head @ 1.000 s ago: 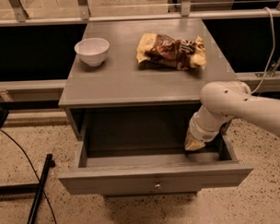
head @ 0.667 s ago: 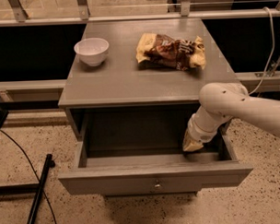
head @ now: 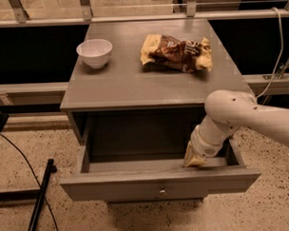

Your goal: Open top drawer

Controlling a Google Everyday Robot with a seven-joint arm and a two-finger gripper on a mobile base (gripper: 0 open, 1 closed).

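The drawer (head: pixel 123 185) is standing open, jutting out well past the front edge of the counter (head: pixel 134 89). Its grey front is lying parallel to that edge, and its small brass knob (head: pixel 162 189) is sitting at the middle of the front. The inside of the drawer is showing dark and shadowed under the counter's front edge.

The gripper (head: pixel 195 157) is reaching down into the drawer below the counter's front-right corner. Its pale tip is resting just behind the drawer front, close to the right side wall, to the right of the knob and above it. Whether the claw is clenched or released cannot be told from here. The white arm (head: pixel 249 116) is coming in from the right, bending down past the counter's right edge.

A white bowl (head: pixel 94 52) is sitting near the back-left corner of the counter. A crumpled snack bag (head: pixel 176 52) is lying toward the back-right corner, well apart from the bowl.
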